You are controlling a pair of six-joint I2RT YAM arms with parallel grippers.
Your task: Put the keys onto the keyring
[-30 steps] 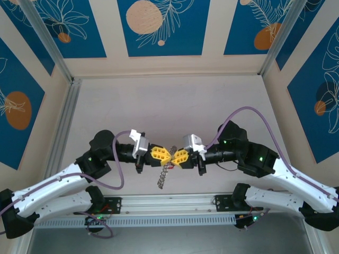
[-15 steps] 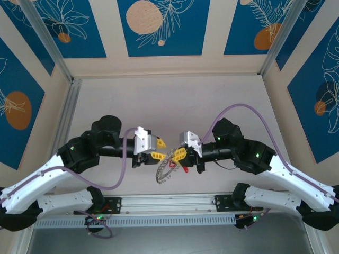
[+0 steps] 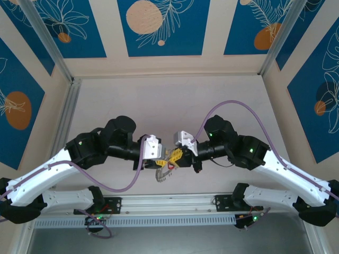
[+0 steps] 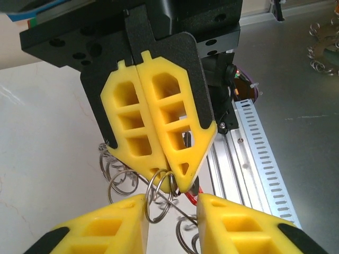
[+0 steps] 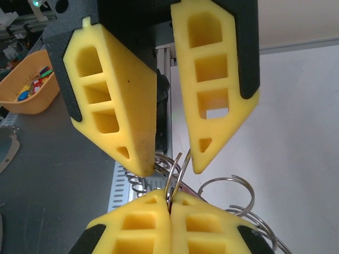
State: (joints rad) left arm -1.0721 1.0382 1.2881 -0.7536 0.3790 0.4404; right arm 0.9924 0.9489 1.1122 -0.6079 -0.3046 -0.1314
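The keyring [image 3: 162, 172] hangs below the two grippers, a thin silvery ring fringed with small keys [image 4: 119, 180] that look like wire loops. My right gripper [image 5: 169, 198] is shut on it, and two small loops [image 5: 183, 166] stick out from between its pads. A small red piece [image 4: 192, 197] shows just behind those tips. My left gripper [image 4: 171, 203] is open, tip to tip with the right gripper [image 4: 174, 182], and its fingers [image 5: 139, 153] straddle the two loops without touching them. In the top view the left gripper [image 3: 163, 156] and right gripper [image 3: 174, 156] meet above the pale table.
A slotted aluminium rail [image 3: 169, 203] runs along the near edge. An orange bowl [image 5: 26, 90] of small coloured bits sits on the grey surface beyond the rail. Loose metal rings [image 4: 323, 53] lie there too. Pale table [image 3: 169, 106] extends behind the arms.
The left gripper let go and drew back half a second ago, then came in again open around the loops. The right gripper moved left with the keyring, which swung and now hangs with its curved loop showing.
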